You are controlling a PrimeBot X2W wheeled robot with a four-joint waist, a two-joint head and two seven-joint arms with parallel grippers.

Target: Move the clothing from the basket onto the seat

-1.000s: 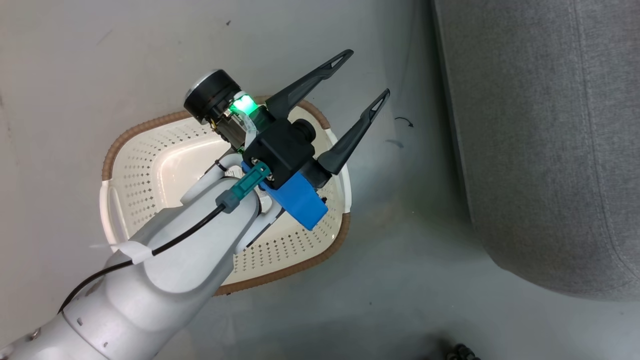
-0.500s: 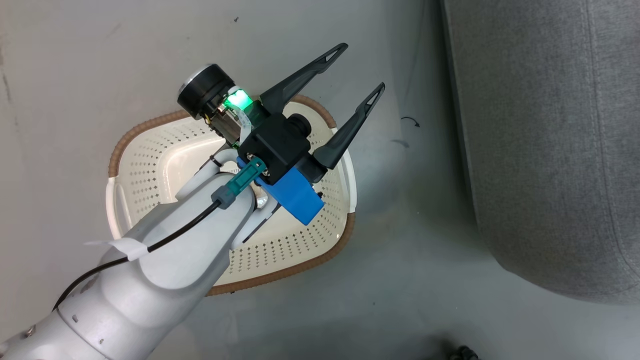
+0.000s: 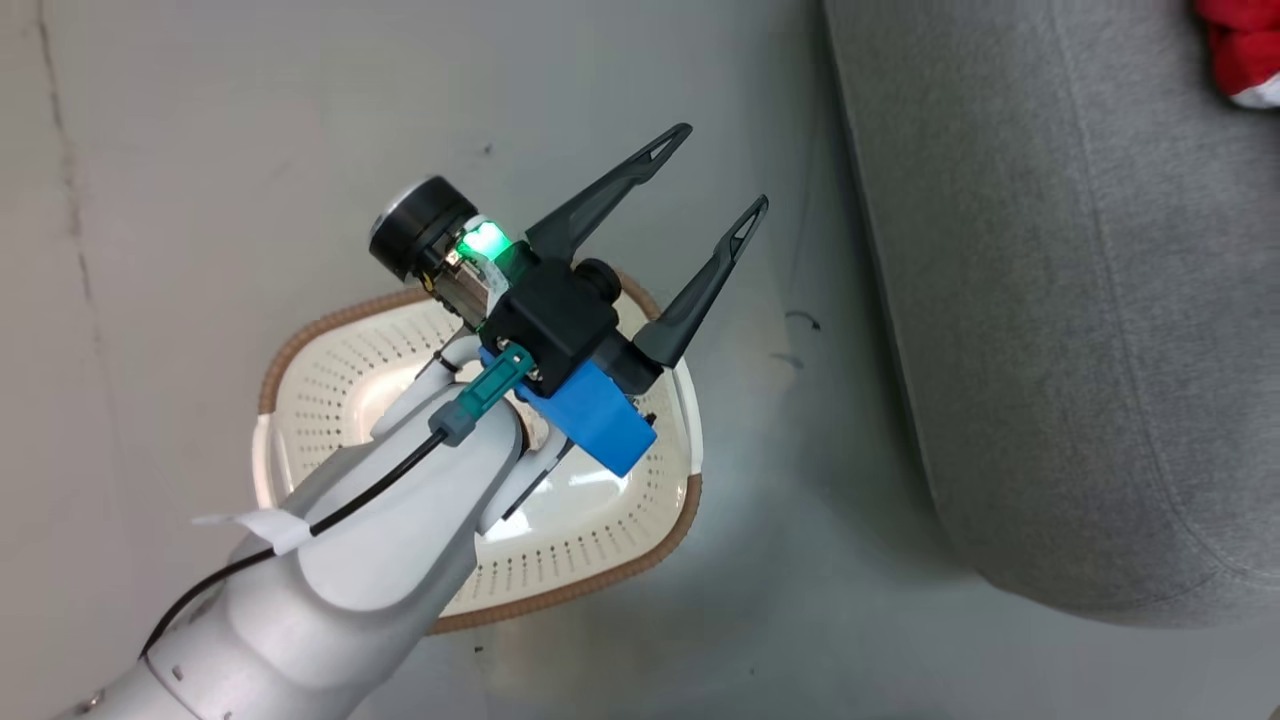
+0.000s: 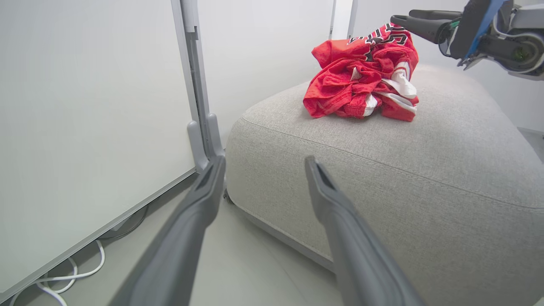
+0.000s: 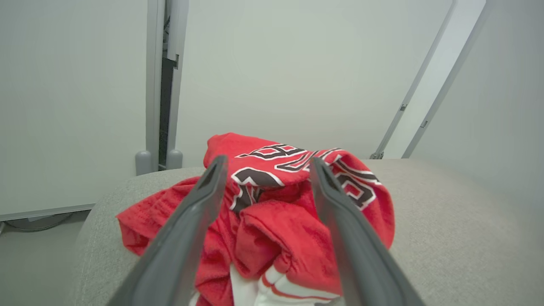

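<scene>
The clothing [image 4: 361, 80] is a crumpled red jersey pile with white panels and black lettering, lying on top of the grey seat [image 4: 382, 170]. One red edge of the clothing [image 3: 1245, 45] pokes in at the head view's top right, on the seat [image 3: 1050, 300]. My right gripper [image 5: 265, 163] is open, its fingers on either side of the clothing [image 5: 272, 212] just above it, gripping nothing. From the left wrist, the right gripper [image 4: 401, 17] hovers by the pile's top. My left gripper [image 3: 720, 170] hangs open and empty over the basket [image 3: 330, 380], whose visible floor is bare.
A strip of grey floor [image 3: 800, 450] separates the basket from the seat. White wall panels and a grey post [image 4: 199, 119] stand behind the seat, with white cables [image 4: 63, 276] on the floor at the panel's foot.
The head camera has shifted: the basket now sits lower in the picture and the clothing's red edge has come in at the top right. The left gripper stays open over the basket.
</scene>
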